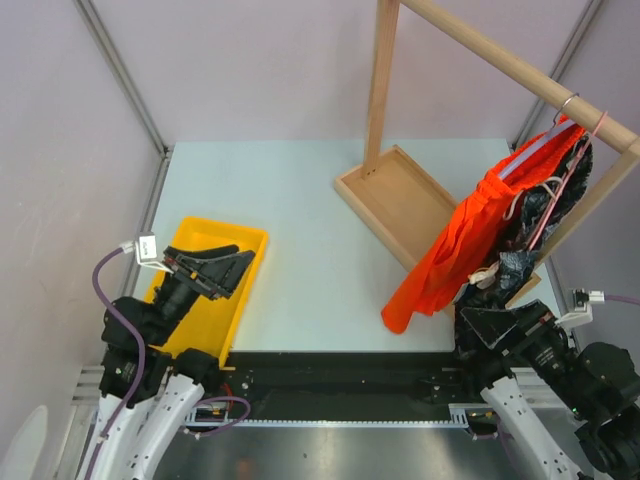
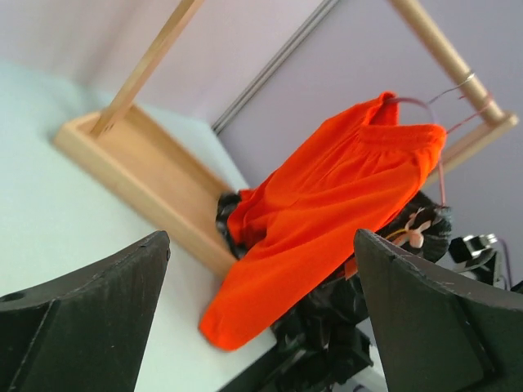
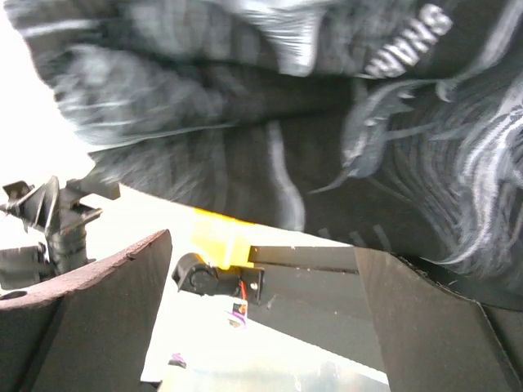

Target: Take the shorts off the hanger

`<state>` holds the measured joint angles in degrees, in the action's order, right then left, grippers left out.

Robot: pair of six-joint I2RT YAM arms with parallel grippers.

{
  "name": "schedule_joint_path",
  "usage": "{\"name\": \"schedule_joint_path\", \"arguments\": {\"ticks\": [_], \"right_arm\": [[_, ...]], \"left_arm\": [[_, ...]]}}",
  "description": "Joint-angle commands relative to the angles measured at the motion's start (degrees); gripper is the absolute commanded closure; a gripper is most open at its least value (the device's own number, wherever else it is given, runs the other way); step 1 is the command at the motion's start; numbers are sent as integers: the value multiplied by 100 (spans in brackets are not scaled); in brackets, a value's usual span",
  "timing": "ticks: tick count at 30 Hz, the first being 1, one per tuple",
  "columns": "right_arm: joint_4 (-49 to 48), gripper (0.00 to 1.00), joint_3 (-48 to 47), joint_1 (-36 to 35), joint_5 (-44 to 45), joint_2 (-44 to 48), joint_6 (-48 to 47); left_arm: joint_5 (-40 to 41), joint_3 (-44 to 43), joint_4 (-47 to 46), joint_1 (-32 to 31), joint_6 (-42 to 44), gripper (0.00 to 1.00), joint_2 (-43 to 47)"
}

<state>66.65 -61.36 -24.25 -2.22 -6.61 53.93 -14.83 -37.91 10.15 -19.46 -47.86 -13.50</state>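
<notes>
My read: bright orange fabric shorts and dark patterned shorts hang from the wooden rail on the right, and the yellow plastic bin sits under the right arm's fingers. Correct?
One slip: the yellow plastic bin sits under the left arm's fingers, not the right's, as the top external view shows. The bright orange fabric shorts and dark patterned shorts do hang from the wooden rail on the right.

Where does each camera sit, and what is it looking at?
Top external: above and behind the robot, looking down at the table; left claw and right claw show.
Left wrist: on the left arm, facing the orange shorts; own fingers show.
Right wrist: on the right arm, close to the dark shorts; own fingers show.
Shared: top and left wrist see the orange shorts on the rack.
</notes>
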Motion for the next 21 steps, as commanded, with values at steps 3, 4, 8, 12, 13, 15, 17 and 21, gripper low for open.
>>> {"name": "schedule_joint_path", "arguments": {"ticks": [3,4,8,12,13,15,17,21], "right_arm": [[-204,0,-717,158,-982,-525,-805],[-362,0,-876,157,-1034,-578,-927],[-206,0,-2123,149,-737,-1514,-1314],[154,0,-3676,140,-377,-2677,-1807],[190,0,-3881,140,-176,-2870,-1859],[269,0,-4321,96,80,-3440,-1957],[278,0,-4805,96,598,-3767,-1948],[165,6,-5298,96,1311,-4383,-1782]], "left_arm": [[-317,-534,1333,39,277,0,145],[-493,-472,1192,48,277,0,215],[-960,-462,611,39,127,0,190],[-1259,-638,699,48,215,0,-170],[-1372,-647,699,39,215,0,-214],[-1452,-700,751,48,250,0,-346],[-1593,-761,848,48,312,0,-425],[-1655,-954,1216,48,540,0,-592]]}}
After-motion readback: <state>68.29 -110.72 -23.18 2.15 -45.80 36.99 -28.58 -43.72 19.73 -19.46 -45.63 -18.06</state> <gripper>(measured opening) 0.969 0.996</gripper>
